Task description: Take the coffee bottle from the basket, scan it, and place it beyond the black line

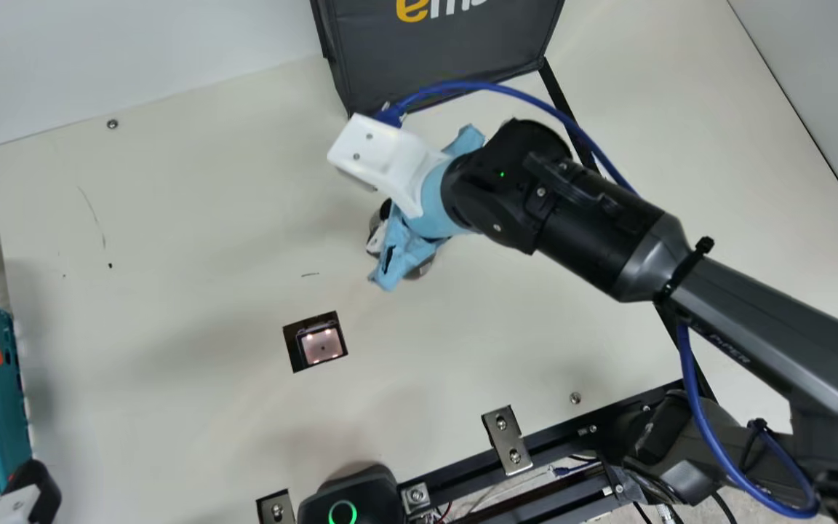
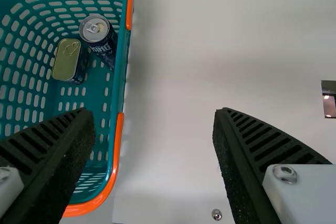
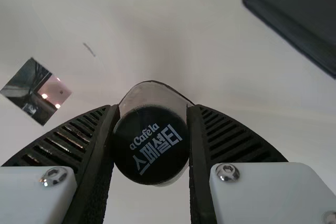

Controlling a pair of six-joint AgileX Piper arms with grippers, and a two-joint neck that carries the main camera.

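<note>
The right gripper [image 3: 153,109] grasps the coffee bottle [image 3: 149,145] around its dark cap, the bottle's long axis running roughly away from the wrist. The black line [image 1: 558,93] lies to the right of both, with the right arm [image 1: 593,225] nearer it. The left gripper [image 2: 152,113] is spread and empty. Cloth [image 1: 408,251] and wrist hide much of the bottle; its base is clear of the table [image 1: 172,218].

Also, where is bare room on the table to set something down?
The table is bare between the basket and scanner, and beyond the black line, right of the dark bag. It is crowded around the right gripper, which holds the bottle, and beneath the right arm.
</note>
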